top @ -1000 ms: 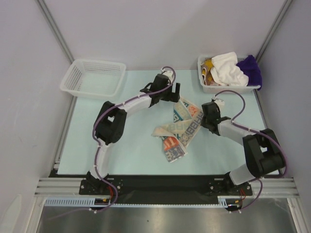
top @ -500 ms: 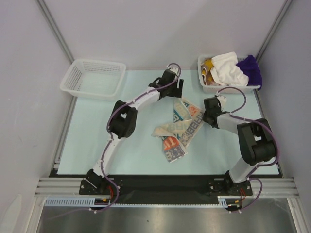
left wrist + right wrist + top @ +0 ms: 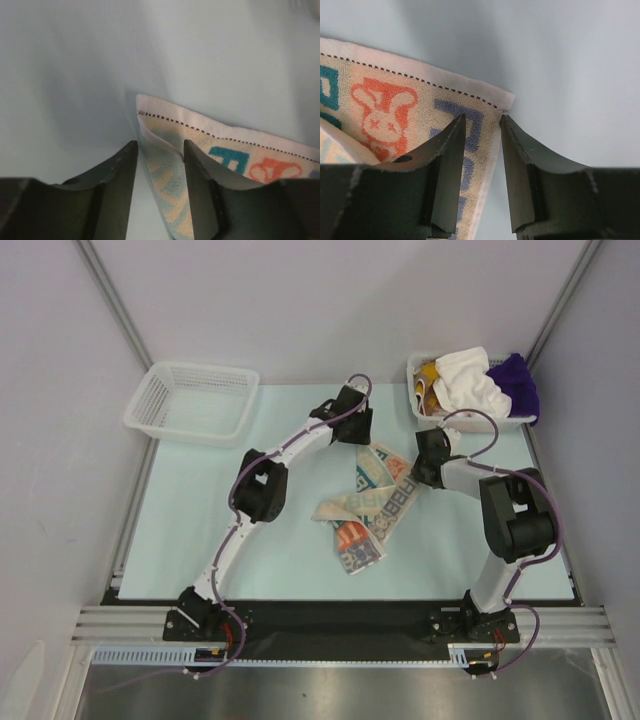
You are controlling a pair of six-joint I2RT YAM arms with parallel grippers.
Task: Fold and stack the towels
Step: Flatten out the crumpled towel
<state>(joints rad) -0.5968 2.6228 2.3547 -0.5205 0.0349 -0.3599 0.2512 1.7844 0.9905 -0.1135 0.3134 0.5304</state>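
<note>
The orange-teal-white print towel (image 3: 385, 502) lies rumpled in the middle of the pale worktop (image 3: 200, 530), one end reaching toward the top of the frame. That is where both arms are busy. The left arm (image 3: 300, 445) reaches to the towel's far left corner. In its wrist view the left jaws stand apart, astride the stitched hem, with cloth in the gap but not visibly pinched. The right arm (image 3: 462, 478) has come to the far right corner, and the right jaws are likewise apart, straddling the hemmed edge beside the orange rabbit print. The white towel (image 3: 470, 385) and the purple towel (image 3: 515, 380) sit heaped in the white bin (image 3: 470, 424) at upper right, and a white mesh basket (image 3: 190, 400) stands at upper left. To my eye this is the corner-grabbing step before spreading the towel flat, with the folding not yet begun. Next, both jaws need to close on a single layer at each corner, then lift and draw apart together so the cloth opens without bunching.
</note>
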